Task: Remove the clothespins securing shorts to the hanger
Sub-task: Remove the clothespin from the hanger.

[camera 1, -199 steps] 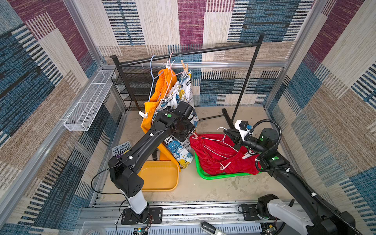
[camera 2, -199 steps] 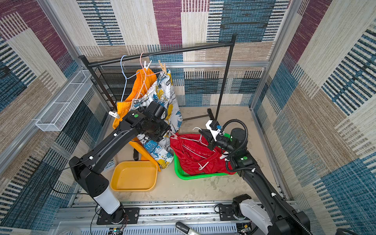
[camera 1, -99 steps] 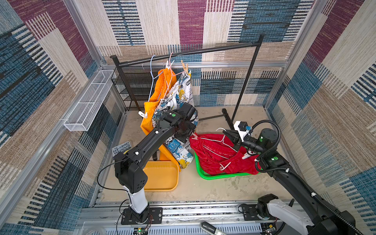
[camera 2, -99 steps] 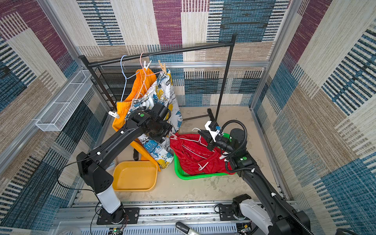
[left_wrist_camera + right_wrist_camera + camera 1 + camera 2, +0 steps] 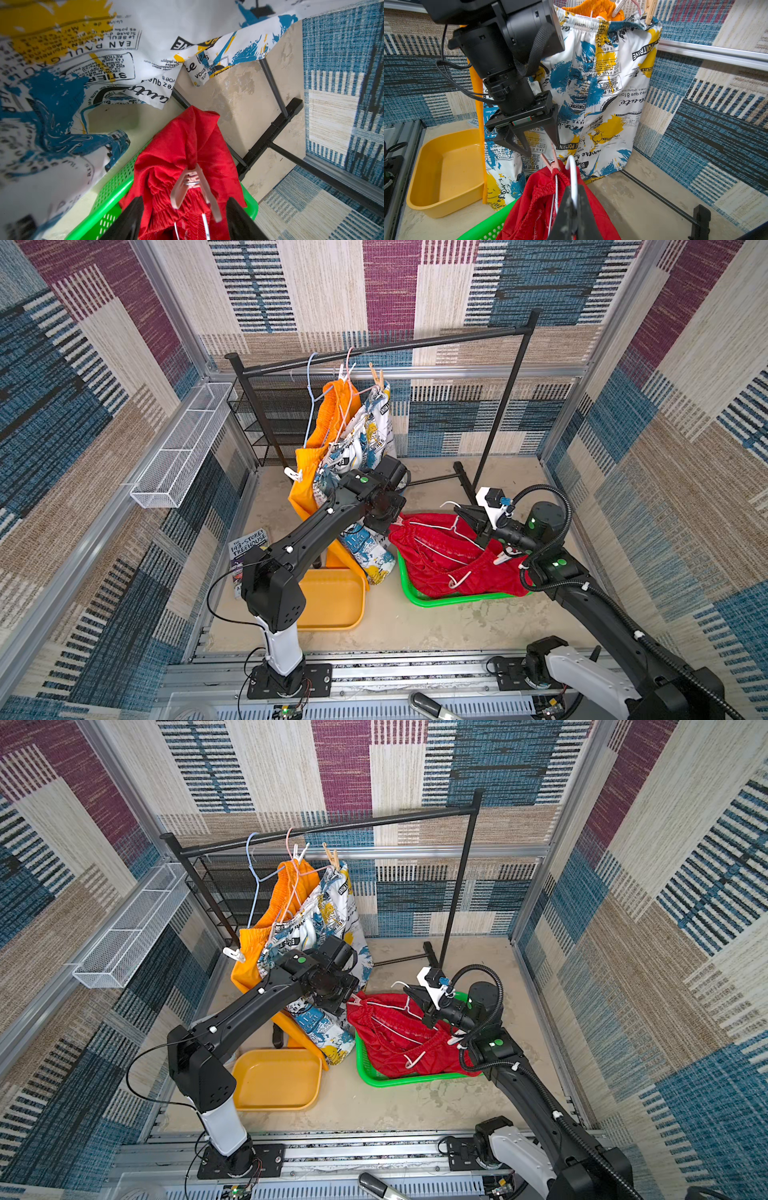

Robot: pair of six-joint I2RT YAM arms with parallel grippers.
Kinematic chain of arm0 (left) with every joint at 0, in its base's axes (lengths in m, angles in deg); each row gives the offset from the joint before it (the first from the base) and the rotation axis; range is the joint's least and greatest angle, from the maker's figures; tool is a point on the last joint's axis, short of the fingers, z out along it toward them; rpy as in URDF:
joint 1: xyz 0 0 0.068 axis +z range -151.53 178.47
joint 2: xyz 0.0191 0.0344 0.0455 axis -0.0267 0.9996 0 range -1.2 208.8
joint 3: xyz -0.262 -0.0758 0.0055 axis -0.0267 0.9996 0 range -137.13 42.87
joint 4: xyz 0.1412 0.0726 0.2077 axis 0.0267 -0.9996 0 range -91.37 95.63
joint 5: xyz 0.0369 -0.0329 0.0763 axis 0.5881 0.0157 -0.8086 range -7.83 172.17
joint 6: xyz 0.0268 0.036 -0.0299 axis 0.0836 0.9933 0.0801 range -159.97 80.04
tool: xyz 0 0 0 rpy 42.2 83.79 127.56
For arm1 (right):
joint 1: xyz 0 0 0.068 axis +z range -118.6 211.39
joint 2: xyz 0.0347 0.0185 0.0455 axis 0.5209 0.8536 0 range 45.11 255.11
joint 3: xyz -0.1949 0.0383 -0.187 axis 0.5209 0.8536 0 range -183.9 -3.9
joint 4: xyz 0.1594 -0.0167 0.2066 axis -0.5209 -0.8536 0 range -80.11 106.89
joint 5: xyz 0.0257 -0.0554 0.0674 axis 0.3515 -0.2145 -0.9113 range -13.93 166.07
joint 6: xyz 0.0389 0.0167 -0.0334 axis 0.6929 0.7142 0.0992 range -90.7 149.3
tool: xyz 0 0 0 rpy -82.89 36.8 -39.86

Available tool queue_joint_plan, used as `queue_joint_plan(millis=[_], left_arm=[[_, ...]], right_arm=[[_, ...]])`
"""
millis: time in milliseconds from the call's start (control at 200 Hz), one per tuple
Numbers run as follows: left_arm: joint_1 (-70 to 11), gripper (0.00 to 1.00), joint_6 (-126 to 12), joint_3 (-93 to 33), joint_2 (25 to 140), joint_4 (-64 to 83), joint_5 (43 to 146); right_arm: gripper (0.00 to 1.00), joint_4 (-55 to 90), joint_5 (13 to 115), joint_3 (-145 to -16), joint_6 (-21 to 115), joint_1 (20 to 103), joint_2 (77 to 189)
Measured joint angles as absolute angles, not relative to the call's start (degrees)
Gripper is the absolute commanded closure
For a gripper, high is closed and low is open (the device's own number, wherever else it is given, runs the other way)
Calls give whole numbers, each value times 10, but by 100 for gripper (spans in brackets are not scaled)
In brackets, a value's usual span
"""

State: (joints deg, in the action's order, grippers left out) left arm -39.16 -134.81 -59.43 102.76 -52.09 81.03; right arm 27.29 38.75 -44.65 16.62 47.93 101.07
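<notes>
While the right gripper (image 5: 573,199) is pressed tight on the white hanger (image 5: 571,168), the red shorts (image 5: 436,556) drape from that hanger into the green basket (image 5: 457,598). A pink clothespin (image 5: 192,186) pins the red waistband to the hanger wire at the end nearer the left arm. The left gripper (image 5: 543,149) is spread, with its fingers (image 5: 128,218) either side of the pin's handles; contact is unclear. The orange shorts (image 5: 328,414) and printed shorts (image 5: 602,93) hang on the black rack (image 5: 415,346), with a white clothespin (image 5: 293,475) on the orange pair. A yellow tray (image 5: 332,601) sits on the floor beside the basket.
</notes>
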Motion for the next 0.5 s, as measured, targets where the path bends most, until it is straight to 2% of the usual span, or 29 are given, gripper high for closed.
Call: queue_joint_plan(millis=[501], left_arm=[[-399, 39, -1400, -573, 1035, -502, 807]], right_arm=[[100, 273, 387, -446, 166, 480, 1009]])
